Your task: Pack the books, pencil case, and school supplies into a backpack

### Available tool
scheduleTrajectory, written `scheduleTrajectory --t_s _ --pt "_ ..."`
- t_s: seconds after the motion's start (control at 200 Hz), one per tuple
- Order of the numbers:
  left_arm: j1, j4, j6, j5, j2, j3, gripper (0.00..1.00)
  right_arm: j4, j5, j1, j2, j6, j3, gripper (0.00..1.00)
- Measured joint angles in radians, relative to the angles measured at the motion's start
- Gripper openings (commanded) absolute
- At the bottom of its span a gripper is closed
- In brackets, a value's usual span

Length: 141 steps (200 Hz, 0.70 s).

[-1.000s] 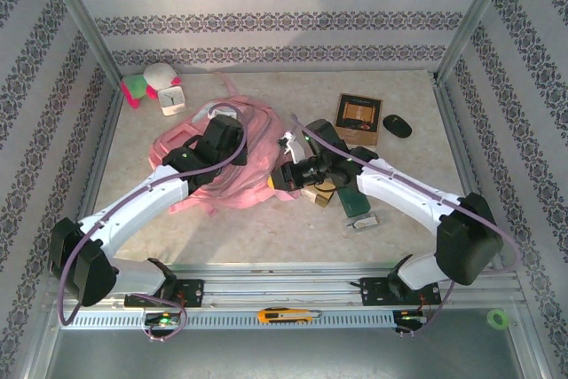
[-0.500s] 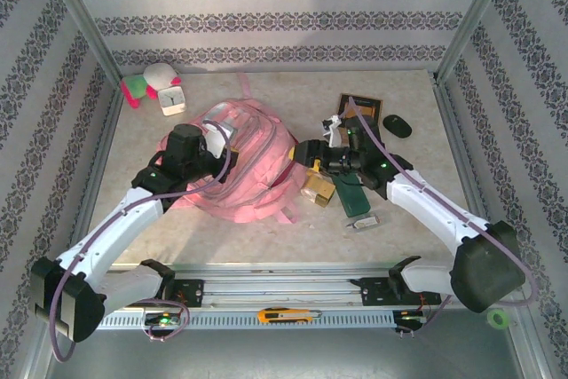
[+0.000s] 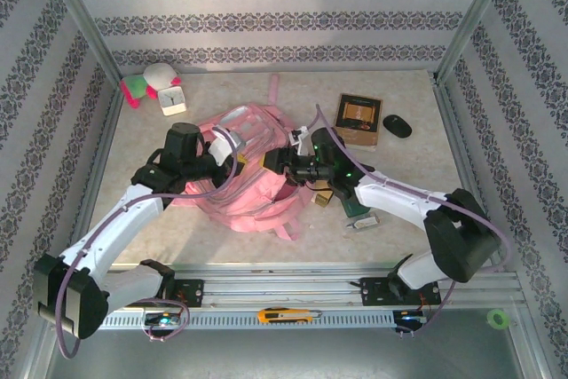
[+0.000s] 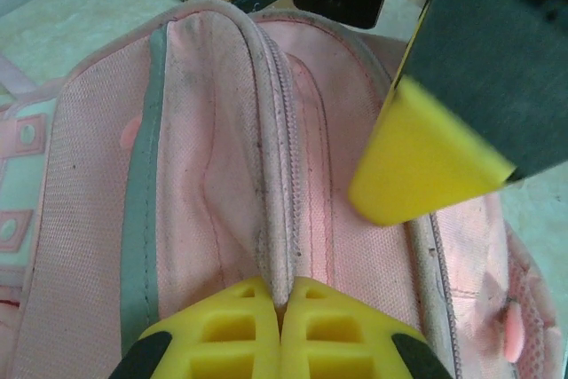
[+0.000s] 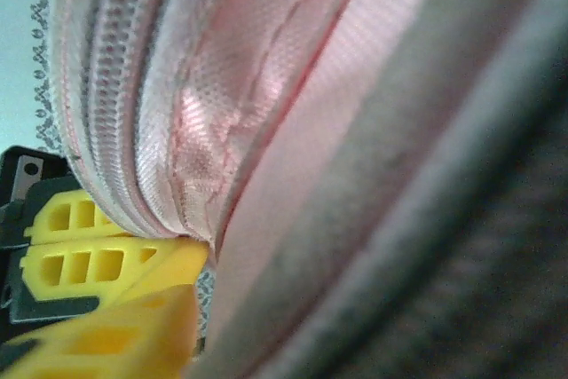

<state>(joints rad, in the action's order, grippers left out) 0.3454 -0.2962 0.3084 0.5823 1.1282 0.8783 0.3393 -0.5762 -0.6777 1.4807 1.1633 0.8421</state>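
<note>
At bottom centre, the left gripper [image 4: 282,297] pinched the backpack's [image 4: 200,175] seam tight. How far the right gripper [image 3: 277,161] was open could not be told.

Large soft pink fabric backpack [image 3: 257,200], white-trimmed pockets: mid-desk [image 3: 177,228], bunched up, zip-edged fold raised as a ridge. Top loop pts to far wall.
Thin dark-brown book [image 3: 358,120], orange-gold square on cover: flat, far right, apart from backpack.
Long dark-green pencil case [image 3: 354,208]: partly hidden, nr backpack's right side.
Small gold-tan boxes [image 3: 324,198]: betw. backpack & pencil case.
Tiny silver-grey gadget [image 3: 365,222]: just beside pencil case's near end.
</note>
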Motion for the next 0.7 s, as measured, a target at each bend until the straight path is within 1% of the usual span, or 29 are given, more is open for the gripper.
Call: scheduleTrajectory --t_s 0.04,0.045,0.05,0.1,0.17,0.22,0.3,0.36,0.4,0.48,0.58,0.63,0.705 --pt "-0.001 -0.011 0.003 -0.007 0.012 0.010 0.02 0.014 0.035 -0.015 -0.001 0.015 -0.002 0.05" --pt "-0.001 -0.011 0.003 -0.007 0.014 0.012 0.02 0.019 0.044 -0.018 -0.002 0.021 -0.003 0.02" --pt "-0.001 -0.011 0.003 -0.007 0.015 0.013 0.02 0.021 0.048 -0.019 -0.002 0.023 -0.004 0.00" --pt "-0.001 -0.023 0.003 -0.029 0.034 0.034 0.05 0.051 0.121 -0.042 -0.017 0.040 -0.024 0.00" --pt "0.001 -0.044 0.002 -0.053 0.062 0.072 0.15 0.089 0.249 -0.087 -0.050 0.069 -0.062 0.00" --pt "0.002 -0.063 -0.006 -0.072 0.075 0.100 0.31 0.093 0.340 -0.120 -0.075 0.074 -0.076 0.00" --pt "-0.002 -0.078 -0.039 -0.109 0.063 0.137 0.51 0.089 0.473 -0.169 -0.103 0.083 -0.085 0.00" --pt "-0.008 -0.076 -0.084 -0.126 0.024 0.147 0.60 0.084 0.551 -0.200 -0.109 0.088 -0.085 0.00" --pt "-0.014 -0.082 -0.127 -0.127 -0.032 0.144 0.66 0.084 0.592 -0.216 -0.108 0.092 -0.085 0.00" --pt "-0.014 -0.094 -0.207 -0.122 -0.154 0.126 0.67 0.084 0.639 -0.235 -0.087 0.094 -0.076 0.00" --pt "-0.014 -0.128 -0.299 -0.112 -0.285 0.080 0.63 0.083 0.665 -0.237 -0.036 0.093 -0.032 0.00" --pt "-0.014 -0.144 -0.347 -0.108 -0.324 0.048 0.61 0.084 0.681 -0.238 -0.018 0.092 -0.013 0.00" --pt "-0.009 -0.161 -0.463 -0.105 -0.370 -0.037 0.60 0.085 0.727 -0.255 -0.002 0.092 0.008 0.00"
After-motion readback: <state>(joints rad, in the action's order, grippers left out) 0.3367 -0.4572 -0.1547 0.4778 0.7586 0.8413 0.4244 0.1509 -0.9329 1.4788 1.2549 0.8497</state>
